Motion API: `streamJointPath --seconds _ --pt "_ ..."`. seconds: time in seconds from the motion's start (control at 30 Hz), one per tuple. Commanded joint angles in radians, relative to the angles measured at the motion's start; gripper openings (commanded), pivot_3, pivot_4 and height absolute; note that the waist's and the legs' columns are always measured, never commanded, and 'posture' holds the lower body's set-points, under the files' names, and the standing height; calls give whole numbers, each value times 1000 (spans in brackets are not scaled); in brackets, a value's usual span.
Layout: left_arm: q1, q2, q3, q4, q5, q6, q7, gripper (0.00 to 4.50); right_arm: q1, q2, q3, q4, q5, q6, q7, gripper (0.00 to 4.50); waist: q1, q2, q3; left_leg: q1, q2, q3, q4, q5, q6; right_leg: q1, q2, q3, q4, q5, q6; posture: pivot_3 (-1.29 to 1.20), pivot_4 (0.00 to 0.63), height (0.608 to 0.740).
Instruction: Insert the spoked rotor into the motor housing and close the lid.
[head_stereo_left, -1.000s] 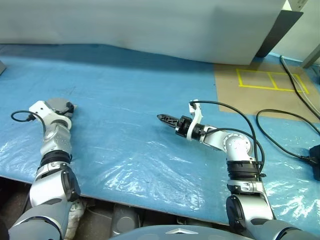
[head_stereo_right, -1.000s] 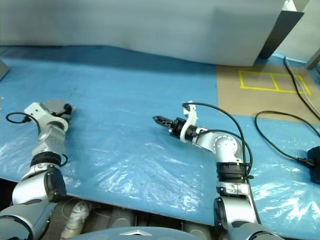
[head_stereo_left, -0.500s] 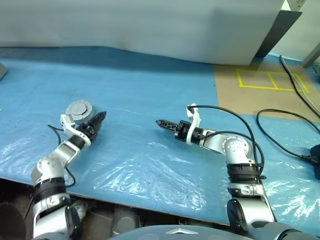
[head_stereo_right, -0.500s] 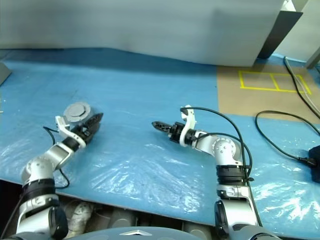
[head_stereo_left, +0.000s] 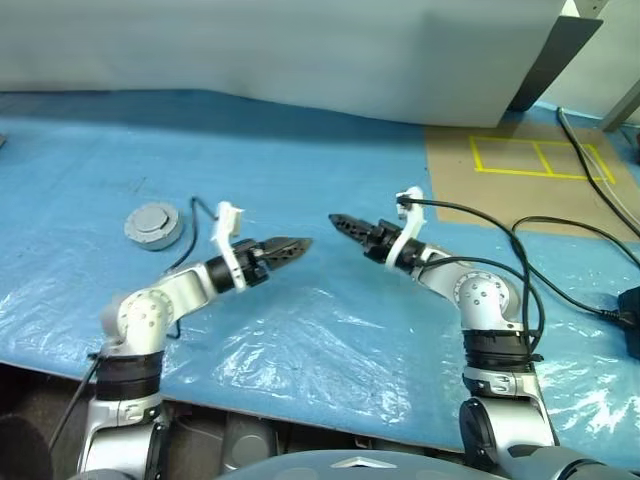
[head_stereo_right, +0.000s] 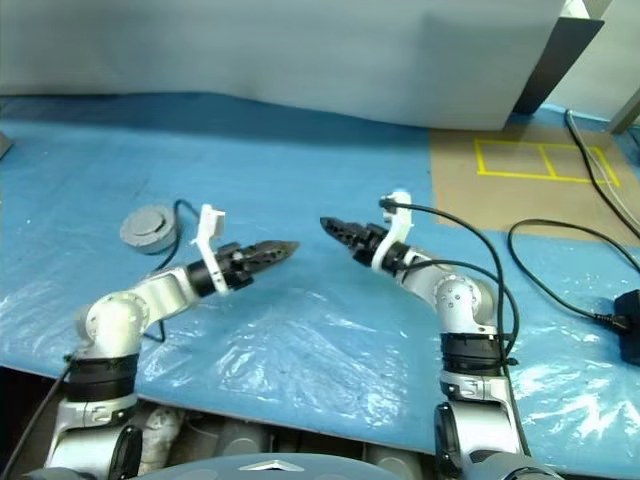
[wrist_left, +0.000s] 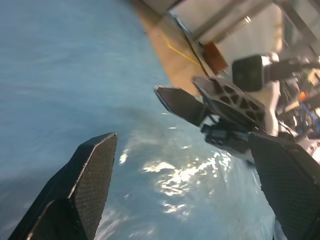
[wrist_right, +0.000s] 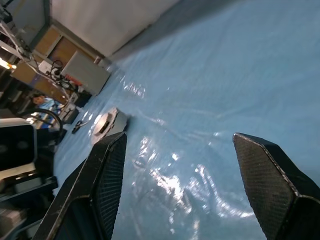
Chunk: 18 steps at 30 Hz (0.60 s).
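Left eye view showed the closed housing (head_stereo_left: 154, 224) lying on the blue sheet (head_stereo_left: 300, 330), well apart from both arms. Your left gripper (head_stereo_left: 290, 246) and right gripper (head_stereo_left: 345, 224), both spread and empty, pointed tip to tip; swinging either risked them colliding.

Motor housing (head_stereo_left: 154, 224): on bench (head_stereo_left: 300, 330), far left. Left end effector (head_stereo_left: 293, 244) and right end effector (head_stereo_left: 343, 223): mid-bench, tips facing, apart. Cable (head_stereo_left: 560, 290): right.

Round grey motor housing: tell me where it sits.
The round grey motor housing lies closed on the blue plastic sheet, at the robot's left, beyond the left tool.
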Motion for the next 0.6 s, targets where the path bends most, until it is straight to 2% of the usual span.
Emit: streamJointPath --seconds 0.03,0.13,0.3,0.43,0.6 --pt "-65 -19 -68 -2 18 -32 -51 4351 29 -26 2 -97 -15 -49 29 3537 -3 0 0 0 0 0 0 0 0 0 0 0 0 0 0 0 150 740" --pt "-109 -16 -105 82 73 -73 -92 4351 66 -79 69 -165 -108 -103 31 3537 -8 0 0 0 2 0 0 0 0 -2 4 1 1 0 0 0 150 740" --pt "-174 -6 -157 267 260 -264 -121 4351 161 -139 119 -281 -226 -147 -17 3537 -15 0 0 0 7 -1 0 0 0 -1 10 3 0 0 0 0 150 740" --pt "-220 -26 -137 376 337 -388 -124 4351 206 -120 89 -303 -254 -153 -83 3537 -15 0 0 0 8 -1 1 0 0 -1 10 3 0 0 0 0 150 740" --pt "-238 -48 -148 406 379 -427 -142 4351 149 -85 83 -199 -334 -193 -163 3537 -21 0 0 1 8 -1 2 0 0 -1 10 4 1 1 0 0 150 740"
